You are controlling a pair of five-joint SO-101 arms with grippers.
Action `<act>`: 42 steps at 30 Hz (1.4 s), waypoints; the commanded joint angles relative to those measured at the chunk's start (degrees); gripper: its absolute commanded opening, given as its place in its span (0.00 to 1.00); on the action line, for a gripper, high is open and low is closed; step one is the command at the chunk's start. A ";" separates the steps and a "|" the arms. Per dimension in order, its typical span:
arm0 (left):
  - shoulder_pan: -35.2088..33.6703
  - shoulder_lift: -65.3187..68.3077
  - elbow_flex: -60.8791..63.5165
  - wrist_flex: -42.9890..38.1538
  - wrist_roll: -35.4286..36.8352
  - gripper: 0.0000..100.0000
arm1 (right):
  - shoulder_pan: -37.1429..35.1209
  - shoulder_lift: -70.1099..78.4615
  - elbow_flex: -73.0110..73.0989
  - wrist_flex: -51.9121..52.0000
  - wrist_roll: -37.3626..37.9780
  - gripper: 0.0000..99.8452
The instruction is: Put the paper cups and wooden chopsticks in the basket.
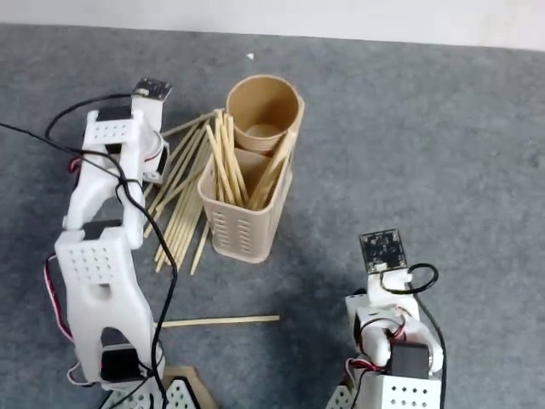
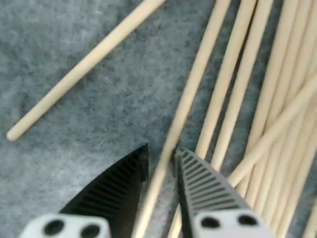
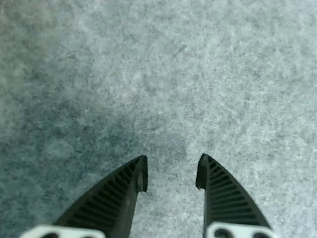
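The left gripper holds its fingers narrowly parted, the right gripper wider.

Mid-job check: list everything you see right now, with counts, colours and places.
basket: one, beige, standing on the carpet
paper cups: nested stack, at least two, tan, standing in the basket
chopsticks in basket: several, pale wood, leaning beside the cups
loose chopsticks: a pile, pale wood, on the carpet beside the basket
single chopstick: one, pale wood, alone on the carpet, apart from the pile
carpet: grey, under everything
left gripper: open, astride one loose chopstick
right gripper: open, over bare carpet
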 commanded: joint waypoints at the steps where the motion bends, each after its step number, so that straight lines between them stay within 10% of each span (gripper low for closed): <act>1: 0.57 -0.04 -2.51 0.62 -3.78 0.00 | 0.66 -0.66 6.73 0.31 0.53 0.17; 17: 2.51 0.04 -19.38 21.63 0.09 0.17 | 0.66 -0.66 6.73 0.31 0.53 0.17; 35: 6.55 0.13 -1.98 8.35 -0.26 0.17 | 0.66 -0.66 6.73 0.31 0.53 0.17; 42: 4.26 0.13 -1.71 6.95 -0.35 0.00 | 0.66 -0.66 6.73 0.31 0.53 0.17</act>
